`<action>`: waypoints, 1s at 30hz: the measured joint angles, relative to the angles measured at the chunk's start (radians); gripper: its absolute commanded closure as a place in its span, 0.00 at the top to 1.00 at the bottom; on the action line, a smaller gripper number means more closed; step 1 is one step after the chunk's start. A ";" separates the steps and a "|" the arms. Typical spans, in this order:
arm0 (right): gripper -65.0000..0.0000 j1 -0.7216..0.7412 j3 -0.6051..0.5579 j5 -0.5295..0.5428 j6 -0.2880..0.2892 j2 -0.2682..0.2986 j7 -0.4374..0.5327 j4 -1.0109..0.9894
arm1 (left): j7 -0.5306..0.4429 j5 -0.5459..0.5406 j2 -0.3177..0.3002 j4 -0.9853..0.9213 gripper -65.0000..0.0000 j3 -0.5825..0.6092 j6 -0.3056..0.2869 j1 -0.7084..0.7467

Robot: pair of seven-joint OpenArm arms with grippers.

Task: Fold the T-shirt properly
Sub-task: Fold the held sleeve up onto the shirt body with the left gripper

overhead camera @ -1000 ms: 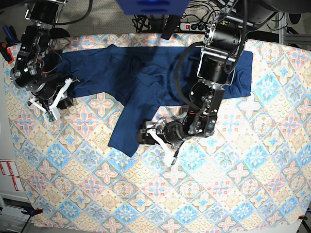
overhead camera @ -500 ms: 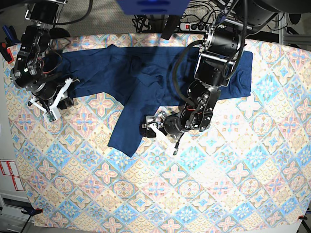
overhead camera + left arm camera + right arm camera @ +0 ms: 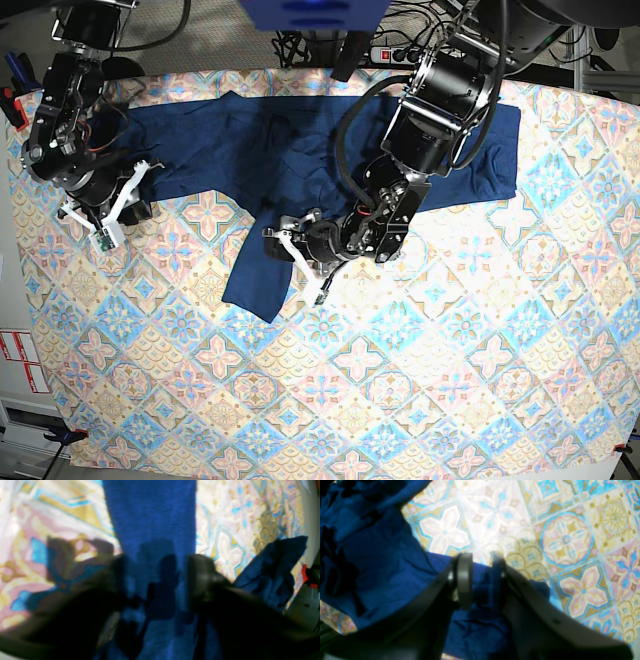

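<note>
Left gripper [image 3: 296, 258]: arm bent low, wrist tilted, jaws parted, fabric between fingers [image 3: 200, 577]; grip unclear, view blurred. Right gripper [image 3: 482, 580]: arm tucked, pointing down, jaws part open, empty above T-shirt [image 3: 385, 562].

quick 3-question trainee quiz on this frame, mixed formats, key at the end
1. True or false: the T-shirt already lies folded in a neat rectangle.
2. In the left wrist view, what lies between the jaws of the left gripper? A) bare tablecloth B) blue shirt fabric C) a cable
3. In the right wrist view, what, if anything, is the right gripper pinching?

Key
1. False: it is spread across the tablecloth, rumpled, with one strip trailing toward the near edge.
2. B
3. Nothing: the T-shirt's blue fabric lies below the pads.
</note>
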 measured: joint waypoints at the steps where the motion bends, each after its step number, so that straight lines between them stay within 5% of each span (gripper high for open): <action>1: 0.21 0.000 0.000 0.000 0.000 0.000 0.000 0.000 | 0.000 0.000 0.000 0.000 0.11 -0.002 0.001 0.000; 2: 0.21 -0.001 0.000 0.000 0.000 0.000 0.000 0.000 | 0.000 0.000 -0.001 0.000 0.00 -0.004 0.001 0.000; 8: 0.21 0.002 0.000 0.005 0.000 0.000 0.003 0.053 | -0.079 -0.005 -0.030 0.021 0.00 -0.004 0.005 0.017; 13: 0.21 -0.016 0.001 0.000 0.000 0.000 0.001 0.057 | -0.098 0.000 -0.100 0.276 0.00 -0.019 0.004 0.146; 20: 0.21 -0.011 0.000 0.001 0.000 0.002 0.002 0.059 | -0.080 0.000 -0.154 0.632 0.00 -0.163 0.099 0.339; 30: 0.21 -0.014 -0.003 0.000 0.000 -0.001 0.000 0.060 | -0.073 0.000 -0.244 1.095 0.00 -0.301 0.097 0.688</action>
